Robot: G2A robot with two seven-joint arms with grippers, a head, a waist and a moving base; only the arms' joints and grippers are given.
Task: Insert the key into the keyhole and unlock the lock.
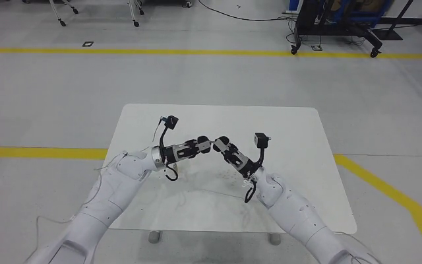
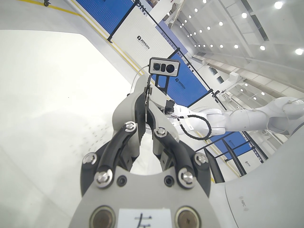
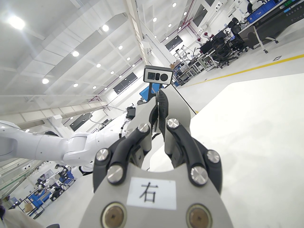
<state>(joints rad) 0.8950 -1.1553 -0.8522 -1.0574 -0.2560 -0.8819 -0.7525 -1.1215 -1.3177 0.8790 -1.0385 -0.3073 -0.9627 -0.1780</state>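
My left gripper (image 1: 205, 144) and right gripper (image 1: 220, 143) hang tip to tip above the middle of the white table (image 1: 290, 132). In the left wrist view the left gripper (image 2: 146, 94) has its ribbed black pads (image 2: 140, 110) pressed together, and the right arm's wrist camera (image 2: 163, 67) sits just beyond its tips. In the right wrist view the right gripper (image 3: 158, 101) is likewise shut, with the left arm's wrist camera (image 3: 158, 75) right behind it. I cannot make out a key or a lock between the fingers or on the table.
The white tabletop (image 2: 47, 84) spreads bare below both grippers, its far edge (image 3: 237, 81) bordering a grey floor with a yellow line (image 1: 198, 51). A black wheeled frame (image 1: 336, 26) stands far behind the table.
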